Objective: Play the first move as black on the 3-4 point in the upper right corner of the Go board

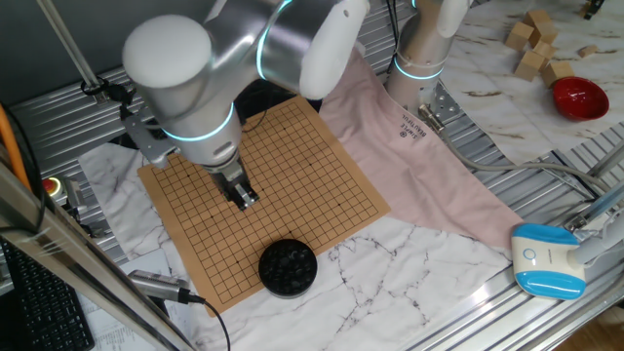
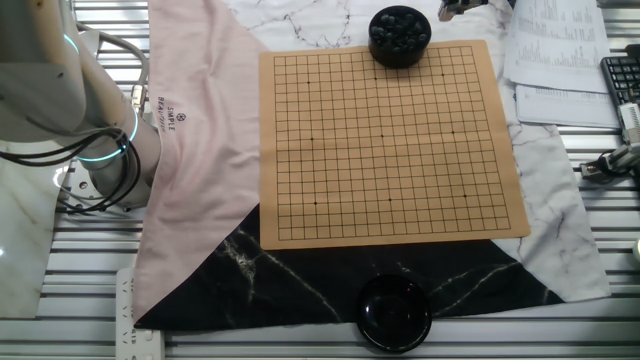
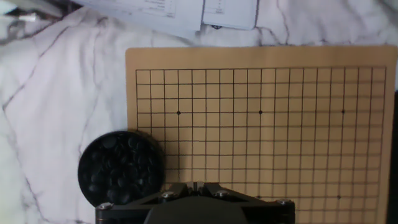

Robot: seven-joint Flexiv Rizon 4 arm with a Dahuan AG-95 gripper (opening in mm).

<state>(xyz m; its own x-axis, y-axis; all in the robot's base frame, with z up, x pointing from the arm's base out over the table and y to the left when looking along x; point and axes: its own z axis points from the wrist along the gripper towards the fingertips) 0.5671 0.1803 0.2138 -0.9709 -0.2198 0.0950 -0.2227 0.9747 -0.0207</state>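
Board (image 2: 390, 140): a tan wooden square with a thin black grid and a few dots, lying flat on the marble-patterned cloth; no stone on it yet.
Stones: small black pieces heaped in the bowl (image 1: 288, 266), which sits on the board's edge near the middle of one side, partly overhanging onto the cloth.
Handling of a stone: by my judgement light, hard, smooth and rounded, so apt to slip; best pinched across its thin edge from the top of the heap, one at a time.
Handling of the board: stiff and flat, probably steady enough under a gentle placing touch, though it may slide on the cloth if pushed sideways.
Gripper (image 1: 244, 198): hangs over the bowl's side of the board, well above the grid; the fingers look close together with nothing visible between them, but I cannot tell for certain whether they are clenched or parted.
Step in hand: fetching a stone seems not yet done.
Second bowl (image 2: 394, 311): black and glossy, off the board on the dark cloth.
Pink cloth (image 2: 200, 150): spread beside the board, under one edge.
Farther off: a red bowl (image 1: 579, 97) and wooden blocks (image 1: 534, 44), well apart from the board.
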